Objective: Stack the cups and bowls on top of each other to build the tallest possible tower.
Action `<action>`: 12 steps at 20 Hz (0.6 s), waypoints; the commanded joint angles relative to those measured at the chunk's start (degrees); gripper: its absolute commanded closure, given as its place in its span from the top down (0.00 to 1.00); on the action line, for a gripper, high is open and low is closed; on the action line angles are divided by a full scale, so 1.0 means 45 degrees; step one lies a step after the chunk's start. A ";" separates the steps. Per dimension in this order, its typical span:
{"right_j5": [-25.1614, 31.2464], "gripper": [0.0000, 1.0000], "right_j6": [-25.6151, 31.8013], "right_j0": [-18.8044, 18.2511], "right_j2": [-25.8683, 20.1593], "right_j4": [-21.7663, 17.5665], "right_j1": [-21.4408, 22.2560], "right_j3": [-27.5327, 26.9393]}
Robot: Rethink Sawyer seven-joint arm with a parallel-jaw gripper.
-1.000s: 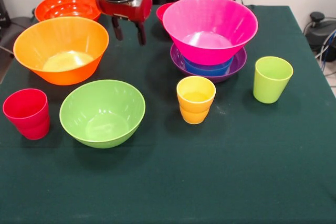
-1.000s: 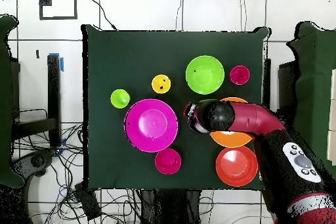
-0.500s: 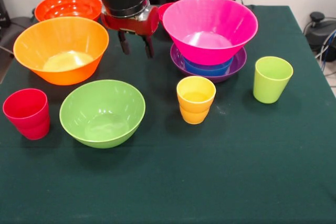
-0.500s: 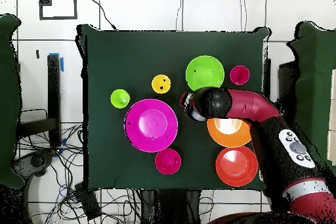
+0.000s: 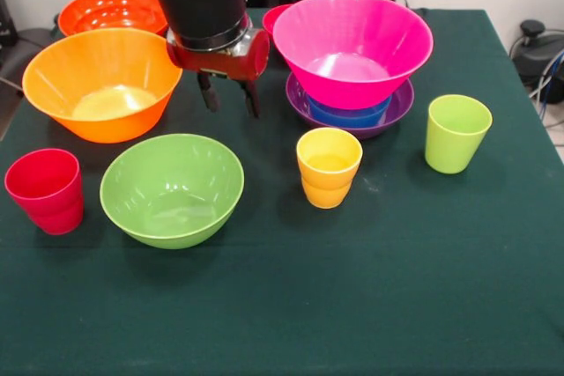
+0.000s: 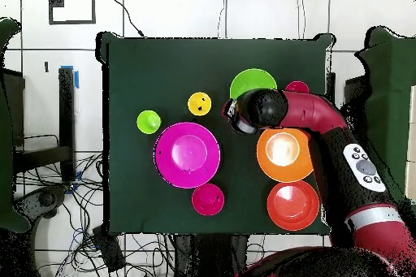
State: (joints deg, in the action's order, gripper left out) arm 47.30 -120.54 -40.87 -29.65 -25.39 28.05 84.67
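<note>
Hanging empty with its jaws apart, the gripper (image 5: 229, 99) shows from the front; overhead, it shows at the arm's end.

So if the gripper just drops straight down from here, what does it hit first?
Probably the far rim of the green bowl, or bare cloth just behind it. The gripper points straight down, open and empty. The overhead view puts it over that bowl's edge, but depth is hard to judge.

Glossy smooth plastic bowls (image 5: 352, 46) and cups (image 5: 329, 167) on matt green cloth (image 5: 370, 288).
</note>
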 commanded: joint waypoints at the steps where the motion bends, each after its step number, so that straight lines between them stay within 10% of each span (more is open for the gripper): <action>1: 0.1345 1.00 0.4303 0.0680 -0.0873 -0.1165 -0.1115 -0.2399; 12: 0.3025 1.00 0.4142 0.1235 -0.0794 -0.0727 -0.1340 -0.3935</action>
State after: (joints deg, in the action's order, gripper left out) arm 50.61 -119.00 -38.25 -31.19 -26.30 23.79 74.30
